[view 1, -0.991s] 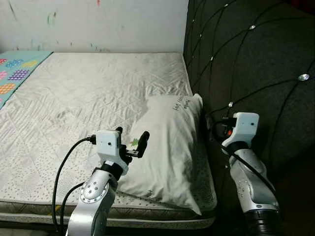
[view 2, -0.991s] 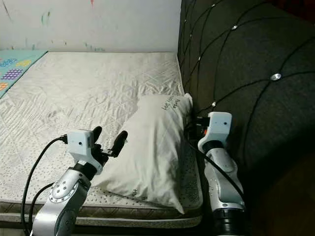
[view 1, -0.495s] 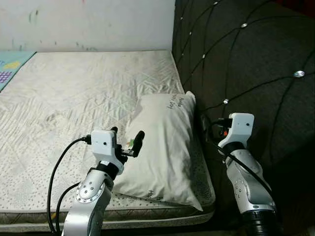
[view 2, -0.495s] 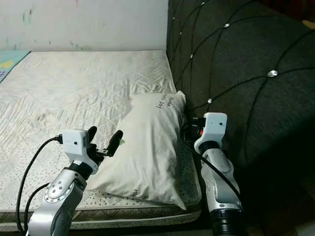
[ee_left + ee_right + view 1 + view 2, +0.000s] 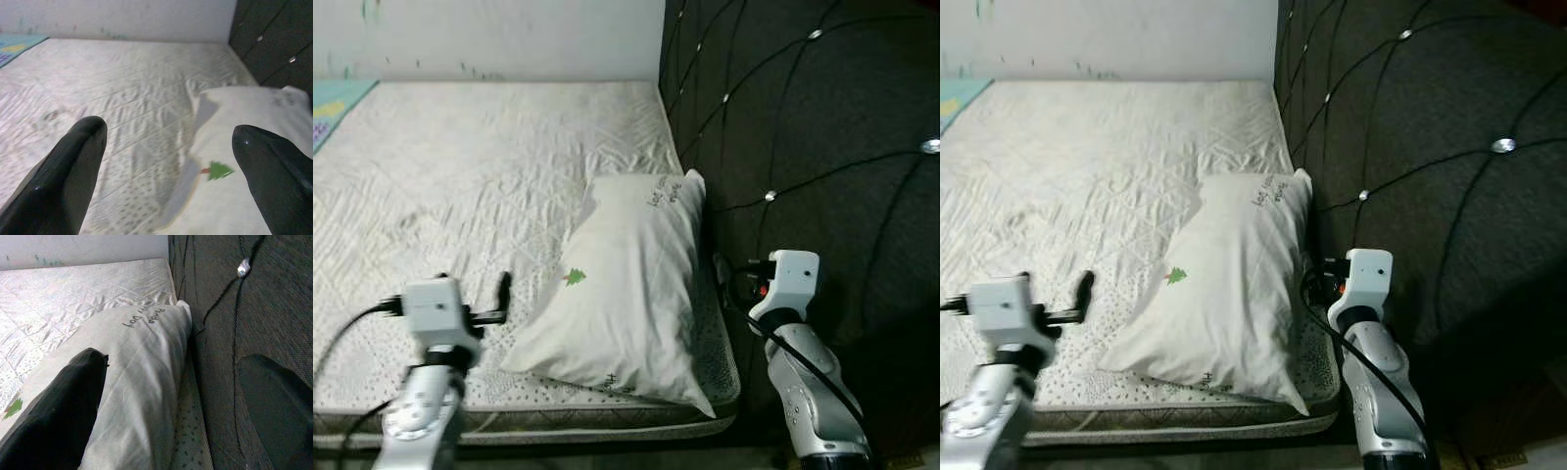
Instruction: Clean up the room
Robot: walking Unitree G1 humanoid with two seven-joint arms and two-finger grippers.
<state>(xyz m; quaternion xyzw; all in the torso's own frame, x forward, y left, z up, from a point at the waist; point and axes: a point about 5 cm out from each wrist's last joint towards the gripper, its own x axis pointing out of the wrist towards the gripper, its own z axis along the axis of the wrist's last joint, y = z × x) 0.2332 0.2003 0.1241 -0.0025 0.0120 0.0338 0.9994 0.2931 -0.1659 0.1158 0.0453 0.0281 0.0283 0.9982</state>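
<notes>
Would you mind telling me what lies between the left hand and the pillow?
Only bare quilted mattress: in the left eye view, the left hand hovers apart from the pillow, with nothing lying in the gap.

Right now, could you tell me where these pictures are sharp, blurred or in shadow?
Left eye view: pillow and mattress evenly lit and fairly sharp; the headboard is dark, its studs glinting. Left wrist view: left gripper fingers fairly sharp, bedding soft. Right wrist view: right gripper fingers fairly sharp but shaded; pillow lettering legible.
</notes>
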